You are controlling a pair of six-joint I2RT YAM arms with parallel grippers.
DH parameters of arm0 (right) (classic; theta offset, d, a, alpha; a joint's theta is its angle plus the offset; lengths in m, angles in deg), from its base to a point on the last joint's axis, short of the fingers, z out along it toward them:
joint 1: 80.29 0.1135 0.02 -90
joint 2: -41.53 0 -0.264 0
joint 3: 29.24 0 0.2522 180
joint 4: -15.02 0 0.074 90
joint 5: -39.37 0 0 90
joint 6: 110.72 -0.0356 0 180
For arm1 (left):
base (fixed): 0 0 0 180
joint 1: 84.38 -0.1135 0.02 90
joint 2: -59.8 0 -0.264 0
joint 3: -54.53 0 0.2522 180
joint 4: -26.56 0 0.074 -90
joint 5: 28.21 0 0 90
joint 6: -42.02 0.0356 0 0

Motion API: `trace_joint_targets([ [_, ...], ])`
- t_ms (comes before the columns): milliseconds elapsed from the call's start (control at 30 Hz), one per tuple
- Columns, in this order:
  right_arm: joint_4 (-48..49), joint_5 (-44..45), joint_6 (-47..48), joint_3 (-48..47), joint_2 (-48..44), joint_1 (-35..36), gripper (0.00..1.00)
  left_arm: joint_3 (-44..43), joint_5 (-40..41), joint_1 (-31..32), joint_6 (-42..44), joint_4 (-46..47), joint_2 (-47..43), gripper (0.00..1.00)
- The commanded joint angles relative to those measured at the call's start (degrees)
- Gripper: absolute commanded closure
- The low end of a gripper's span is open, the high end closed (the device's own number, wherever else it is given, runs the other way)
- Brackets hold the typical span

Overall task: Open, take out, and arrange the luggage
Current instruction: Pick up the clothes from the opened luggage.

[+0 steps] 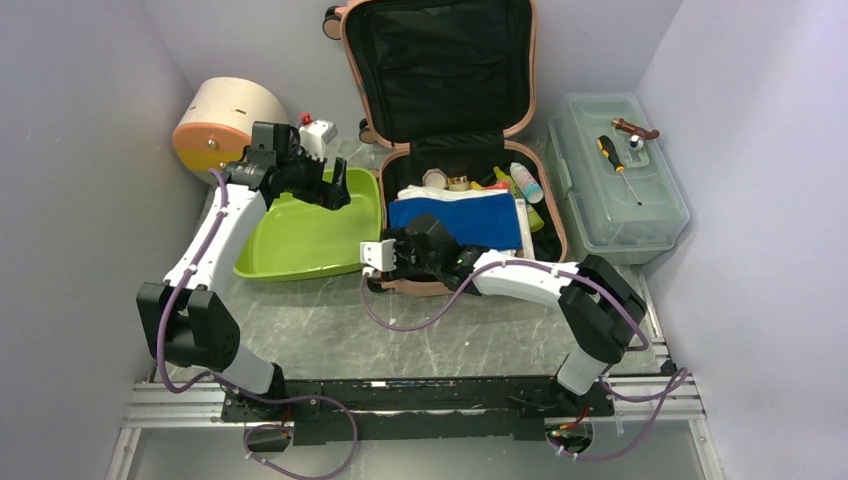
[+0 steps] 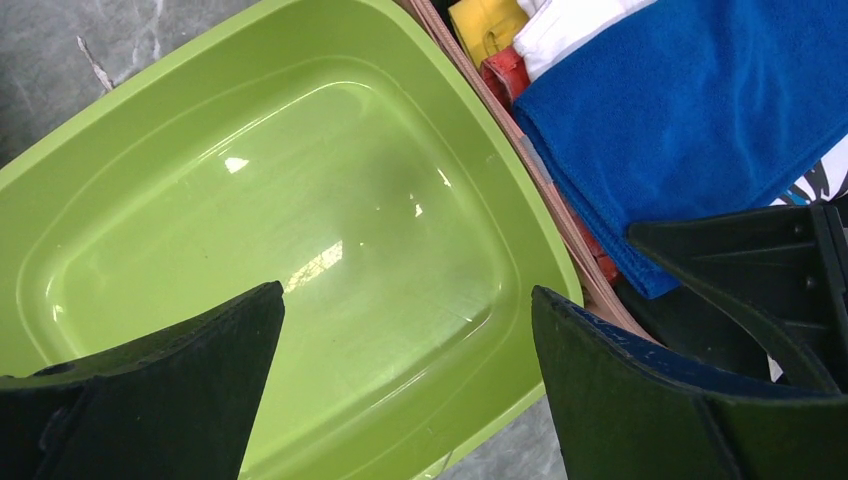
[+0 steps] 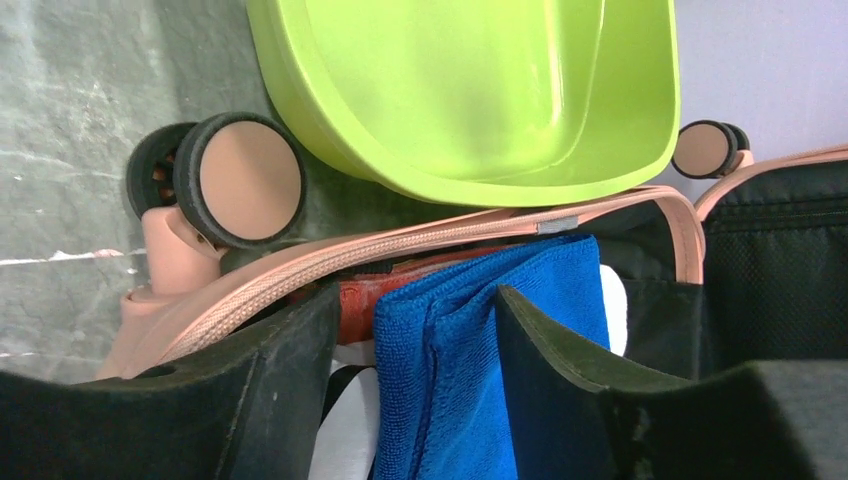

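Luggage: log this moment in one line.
luggage open, packed | right gripper astride towel, grip unconfirmed | left gripper open over basin | towel not yet lifted

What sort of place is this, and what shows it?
Likely a robot lab cell: plain walls boxing in a marble-look table, arms bolted at its edge, staged props like the luggage.

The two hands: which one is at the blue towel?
The right hand, its fingers either side of the folded blue towel in the luggage; the left hand hangs open over the empty green tub.
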Motion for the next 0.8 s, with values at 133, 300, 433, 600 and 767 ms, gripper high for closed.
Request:
trace_joint_targets([
  [133,-5.82,-8.06,-10.17,-6.54,-1.92,-1.05,0.35,0.28,-0.55,-0.1,-2.4,2.26,0.04,0.01],
  [300,-8.08,-7.82,-13.53,-8.88,-1.38,-1.96,0.38,1.61,-0.24,-0.1,-2.33,3.14,-0.9,0.01],
  [433,-7.31,-5.0,-12.03,-8.36,-0.97,-1.87,0.4,2.11,-0.15,-0.1,-2.33,3.38,-1.23,0.01],
  [600,-7.84,-5.36,-11.33,-8.26,-1.47,-1.87,0.53,2.23,-0.36,-0.1,-2.48,3.52,-1.04,0.01],
  [767,-9.32,-5.5,-10.72,-8.99,-1.88,-1.87,0.76,1.82,-1.35,-0.1,-3.13,3.25,-0.38,0.0],
])
